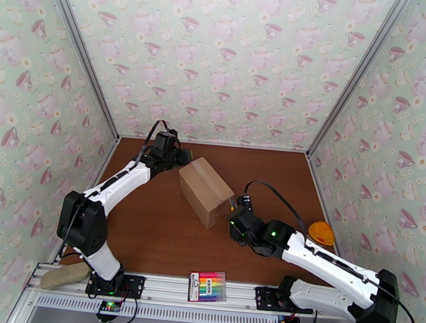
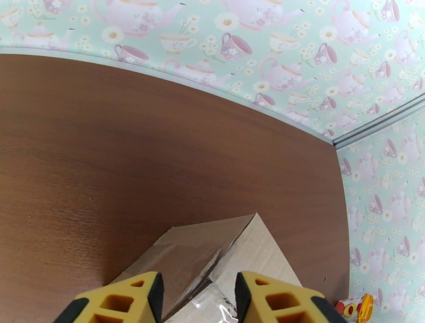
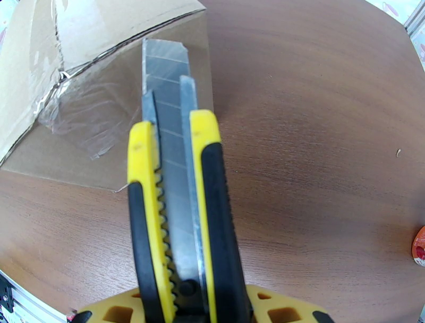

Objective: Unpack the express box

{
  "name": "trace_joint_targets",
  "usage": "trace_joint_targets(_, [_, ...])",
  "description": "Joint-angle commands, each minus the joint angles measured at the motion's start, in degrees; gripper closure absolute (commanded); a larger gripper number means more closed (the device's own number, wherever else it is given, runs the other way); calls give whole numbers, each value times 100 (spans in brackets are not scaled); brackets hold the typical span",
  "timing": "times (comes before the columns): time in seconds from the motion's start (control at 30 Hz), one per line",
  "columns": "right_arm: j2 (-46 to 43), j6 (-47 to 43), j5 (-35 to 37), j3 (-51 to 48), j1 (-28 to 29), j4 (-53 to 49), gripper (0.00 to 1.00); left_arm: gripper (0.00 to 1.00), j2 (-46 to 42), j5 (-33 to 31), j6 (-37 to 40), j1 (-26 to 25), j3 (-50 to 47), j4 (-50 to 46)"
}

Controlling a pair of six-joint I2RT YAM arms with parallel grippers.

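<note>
Express box (image 1: 206, 189): tan cardboard carton, flaps closed; lay in the middle of the table (image 1: 147, 236), set at an angle, one end toward the far left and the other toward the near right.
Seam tape (image 3: 79, 117): clear and wrinkled, stuck over the box end facing the blade.
Left gripper (image 2: 195, 297): at the box's far-left end, yellow fingers partly apart over the taped top; whether they clamped it could not be told.
Right gripper (image 3: 186, 311): closed on the utility knife.
Utility knife (image 3: 175, 212): yellow and black, blade extended, tip at the box's near-right end; contact unclear.
Marker pack (image 1: 208, 286): rainbow-coloured, flat on the near rail between the arm bases.
Orange-lidded item (image 1: 321, 233): by the right table edge, well apart from the box.
</note>
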Motion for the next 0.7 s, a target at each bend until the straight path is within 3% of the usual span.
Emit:
trace_joint_targets(0.0, [41, 85, 99, 189, 46, 84, 100, 56, 5, 104, 43, 21, 191, 115])
trace_joint_targets(0.67, [-28, 120, 185, 223, 55, 28, 100, 56, -4, 126, 13, 31, 188, 149])
